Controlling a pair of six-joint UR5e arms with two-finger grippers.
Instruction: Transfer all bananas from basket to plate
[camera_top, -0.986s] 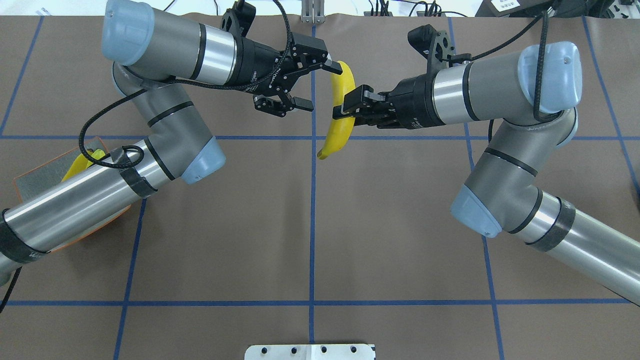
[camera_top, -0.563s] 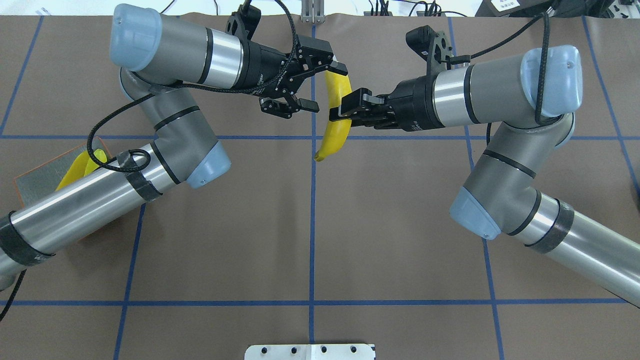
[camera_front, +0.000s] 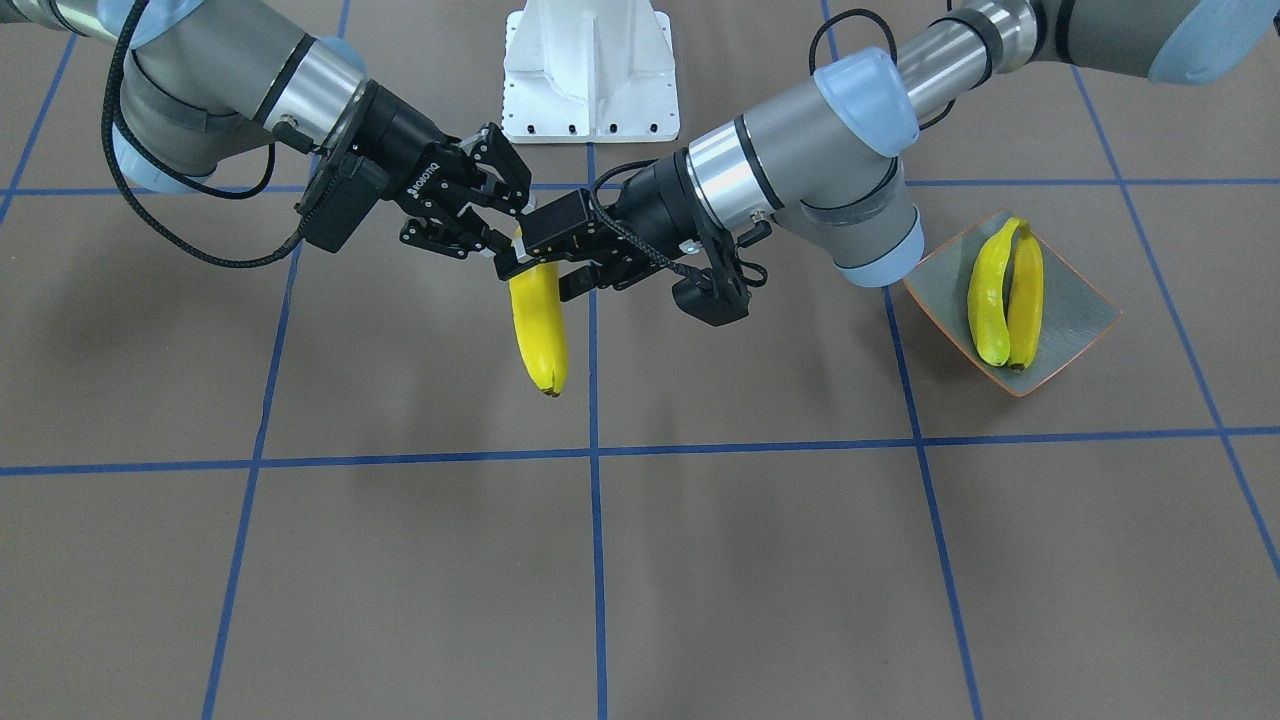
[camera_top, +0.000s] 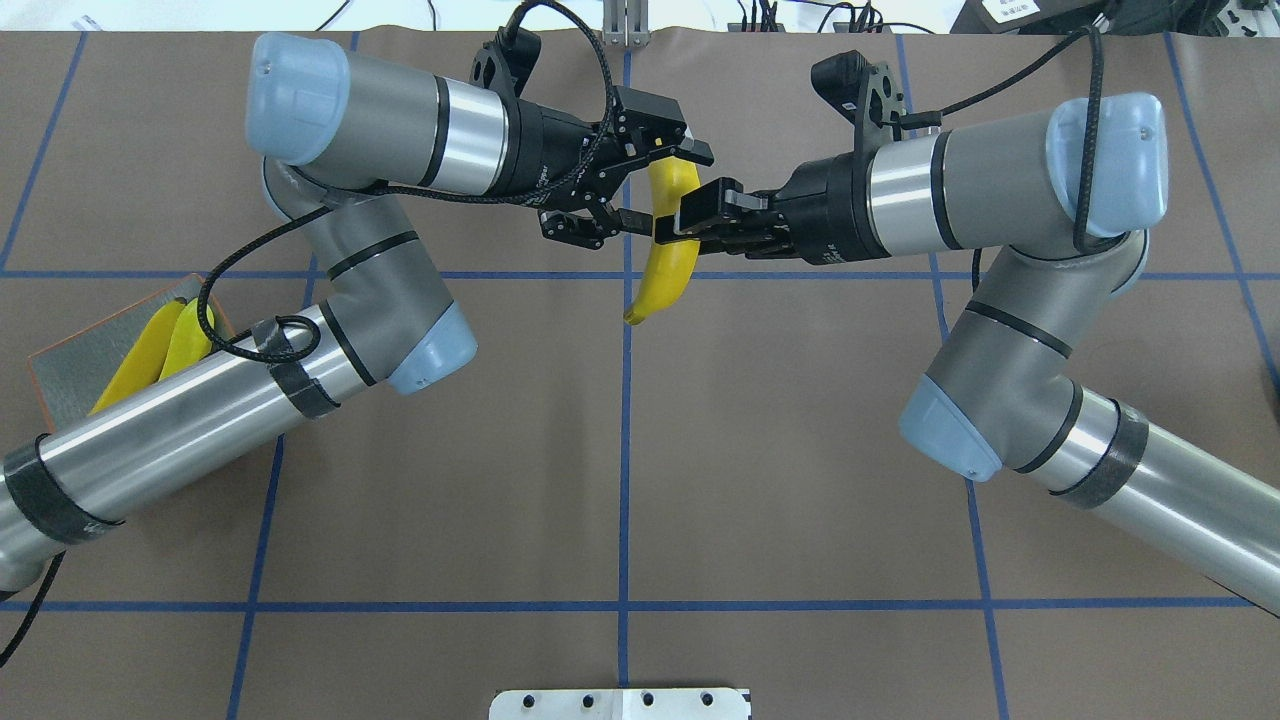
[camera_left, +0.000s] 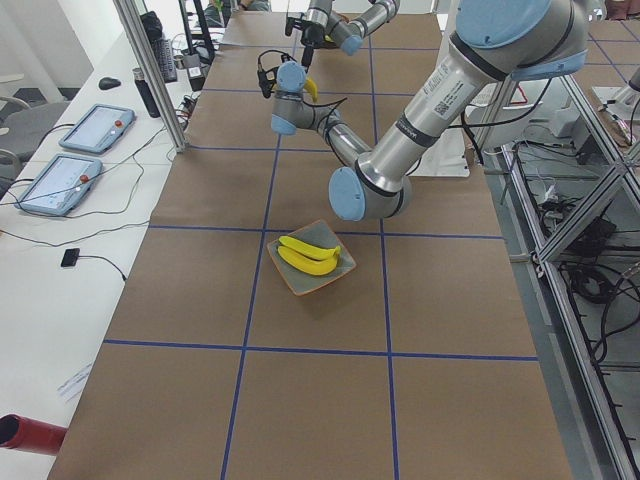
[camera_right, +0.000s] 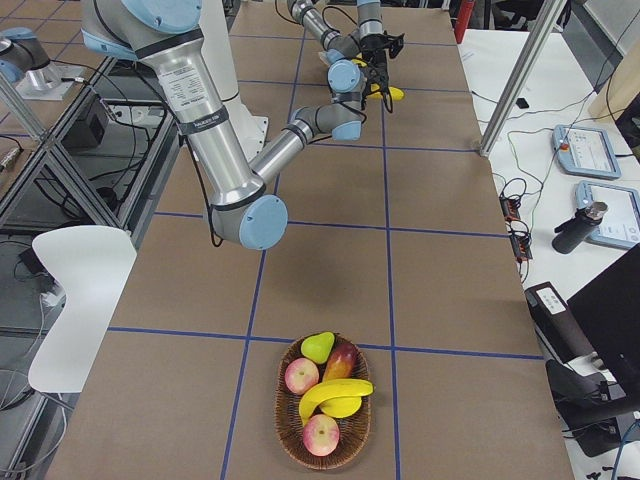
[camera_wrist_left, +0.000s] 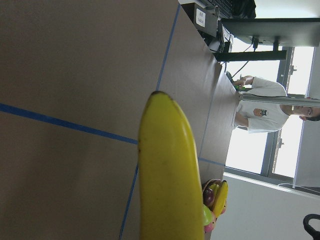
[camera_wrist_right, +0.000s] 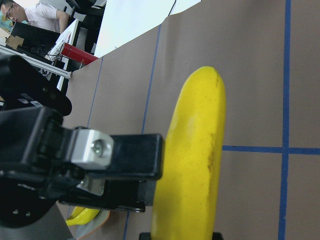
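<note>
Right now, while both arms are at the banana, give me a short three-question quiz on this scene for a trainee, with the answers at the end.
1. True or false: the plate holds three bananas.
2. Fill in the blank: the raised banana is clamped by the ____ gripper.
3. Pick one. The raised banana is: A lying on the table, B hanging in the air, C resting in the basket.

Key
1. False: two bananas lie on it, side by side.
2. Right. The right gripper is shut on it near its middle.
3. B.
</note>
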